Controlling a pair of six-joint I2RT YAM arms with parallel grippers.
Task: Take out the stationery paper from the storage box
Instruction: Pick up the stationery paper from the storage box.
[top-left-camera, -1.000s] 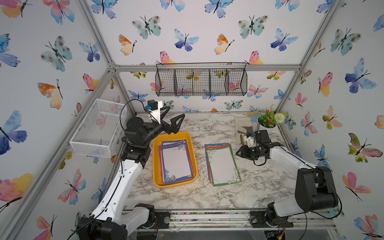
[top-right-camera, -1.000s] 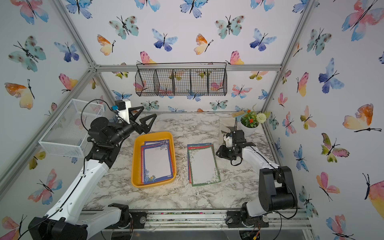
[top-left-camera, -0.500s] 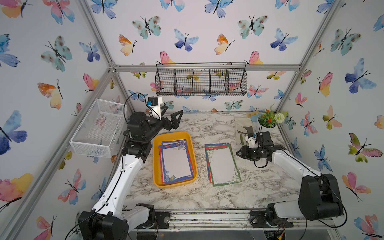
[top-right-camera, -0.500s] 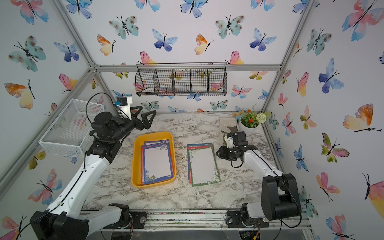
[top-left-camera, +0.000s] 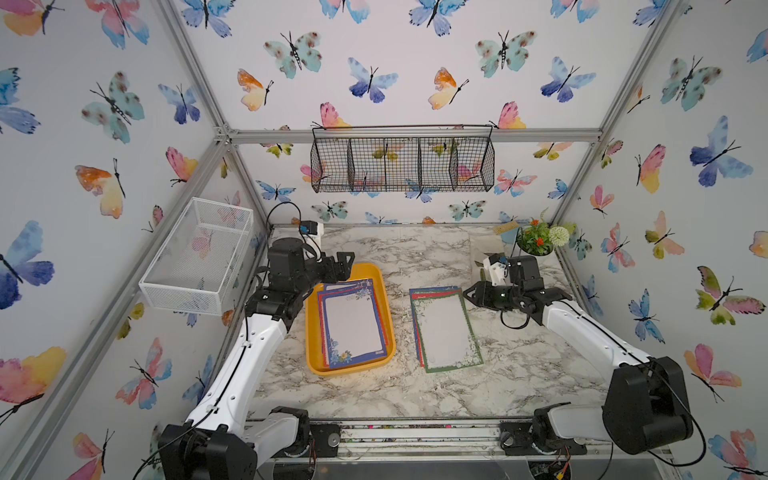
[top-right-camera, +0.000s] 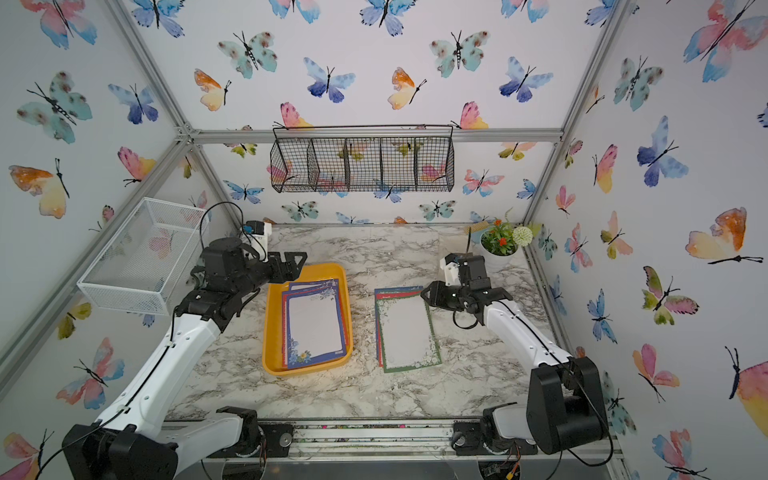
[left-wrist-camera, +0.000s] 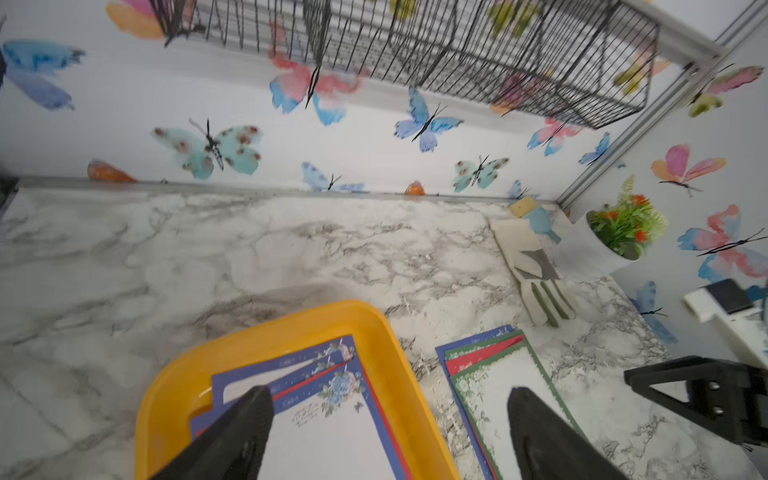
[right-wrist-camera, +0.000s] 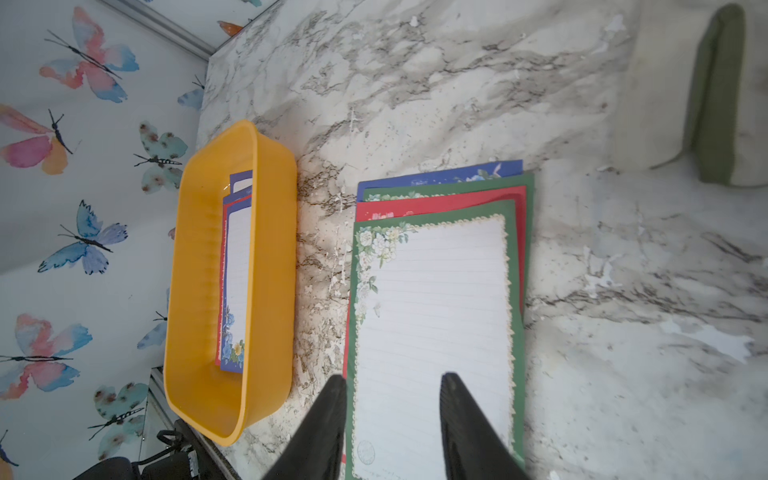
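Top views both with the yellow-orange storage box (top-left-camera: 313, 332) left of centre on the marble bench (top-left-camera: 415, 395), long side running front to back. Inside it, a fanned pile of stationery paper (top-left-camera: 353, 328), blue-bordered sheet uppermost, red and blue edges peeping out beneath. Just right of the box and apart from it, a second pile (top-left-camera: 446, 332) flat on the bench, with a green-bordered sheet on top of red, green and blue ones. Left hand (top-left-camera: 345, 262) poised over the far end of the box, near its upper left corner in frame. Left wrist view with that hand (left-wrist-camera: 386, 392) spread wide, nothing between the black fingers (left-wrist-camera: 249, 415), box and paper below. Right hand (top-left-camera: 467, 293) hovering at the upper right corner of the second pile. Right wrist view with that hand (right-wrist-camera: 392, 378) parted by a narrower gap, gripping nothing, above the white centre of the green sheet; not touching it. White mesh basket (top-left-camera: 199, 257) at mid left of frame on the side wall, black wire basket (top-left-camera: 401, 164) at upper centre on the back wall, potted plant (top-left-camera: 538, 241) in the far right corner of the bench, pale glove (left-wrist-camera: 536, 286) lying beside the pot.
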